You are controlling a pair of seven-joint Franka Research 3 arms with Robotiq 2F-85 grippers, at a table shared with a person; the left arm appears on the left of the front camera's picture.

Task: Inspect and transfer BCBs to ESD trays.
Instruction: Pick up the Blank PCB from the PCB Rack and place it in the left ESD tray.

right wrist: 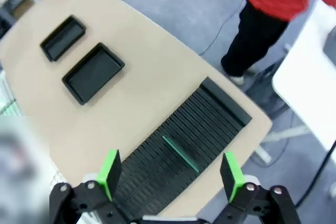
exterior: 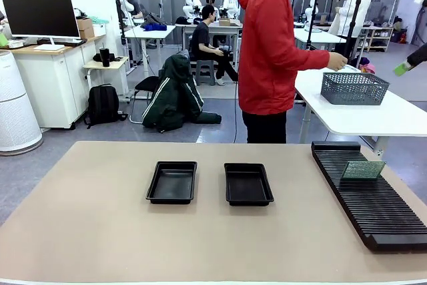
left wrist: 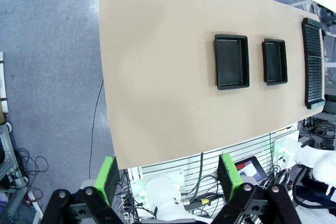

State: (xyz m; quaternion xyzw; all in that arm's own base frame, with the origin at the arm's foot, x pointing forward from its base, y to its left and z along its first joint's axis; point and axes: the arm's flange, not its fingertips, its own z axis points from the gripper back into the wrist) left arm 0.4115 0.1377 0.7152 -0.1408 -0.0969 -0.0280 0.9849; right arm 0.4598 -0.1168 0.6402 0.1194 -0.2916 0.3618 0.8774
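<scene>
The desk (exterior: pixel 93 231) is wide, flat and smooth. It is a pale tan colour with rounded corners.

Two ESD trays sit side by side near the middle of the desk, a bit closer to the far edge. They are the left tray (exterior: pixel 173 181) and the right tray (exterior: pixel 247 183), with a strip of desk between them. Both are shallow black plastic, with raised rims, rounded corners and smooth dark floors.

A long black rack (exterior: pixel 373 211) lies along the right edge, from the far right corner most of the way to the near edge. Its top is made of many thin ribs with slots between them. One BCB (exterior: pixel 363 169) stands up in a slot near the far end of the rack. It is a thin, flat, pale green board. From the right wrist view it looks like a thin green line.

Past the far edge stands a person in a red jacket (exterior: pixel 270 51). One hand (exterior: pixel 337 61) is near a grey mesh basket (exterior: pixel 353 88) on a white table (exterior: pixel 393 121).

The left gripper (left wrist: pixel 168 163) hangs high above the desk with its green pads wide apart, holding nothing. The right gripper (right wrist: pixel 170 161) hangs high over the rack, its pads wide apart too.

The left side of the desk and the strip along the near edge are bare tan top. There is also open room between the right tray and the rack.
</scene>
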